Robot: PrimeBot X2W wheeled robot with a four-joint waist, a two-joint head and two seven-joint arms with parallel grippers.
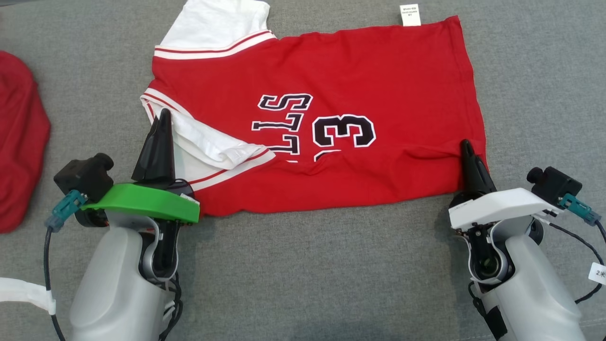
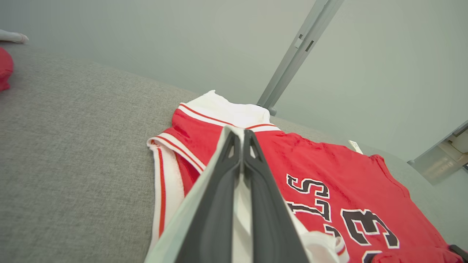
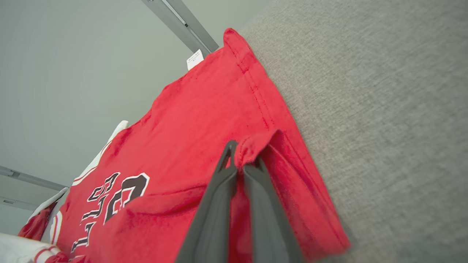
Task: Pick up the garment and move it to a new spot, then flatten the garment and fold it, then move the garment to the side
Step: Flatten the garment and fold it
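Head view shows the jersey (image 1: pixel 360 85) lying spread on the grey surface (image 1: pixel 303 265), print up, with its label (image 1: pixel 410 14) at the far edge. The left gripper (image 1: pixel 164 116) is closed, with white cloth of the near sleeve (image 1: pixel 208 142) pinched between its fingers. The right gripper (image 1: pixel 467 144) is closed on the near hem corner, red cloth bunched at its tips. A second red cloth (image 1: pixel 19 142) lies well apart at the left edge.
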